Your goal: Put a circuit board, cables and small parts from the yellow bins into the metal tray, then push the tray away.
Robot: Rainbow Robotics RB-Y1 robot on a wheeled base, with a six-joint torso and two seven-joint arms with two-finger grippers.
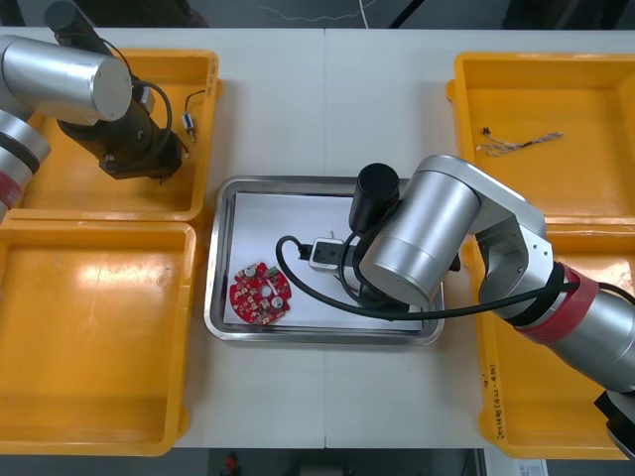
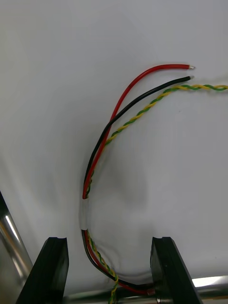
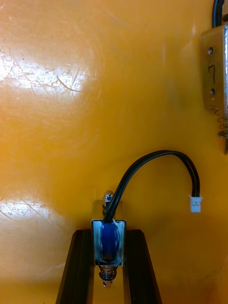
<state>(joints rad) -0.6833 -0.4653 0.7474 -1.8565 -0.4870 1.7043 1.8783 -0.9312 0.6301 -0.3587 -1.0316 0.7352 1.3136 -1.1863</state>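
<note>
Right claw wide open over the tray, left claw clamped on a part in the far bin.

From above we see the circuit board [image 1: 260, 294] by the metal tray's [image 1: 212, 268] near-left corner, with the right arm covering the tray's right half. The wrist camera shows us what the arm hides: the right claw [image 2: 108, 240] is spread wide and holds nothing, and the cable bundle [image 2: 84, 216] lies on the white floor between its fingers, close to the rim. Farther off, in the far-left yellow bin [image 1: 60, 188], the left claw [image 3: 108, 232] pinches a small metal part [image 3: 109, 242], with bare bin floor around it.
</note>
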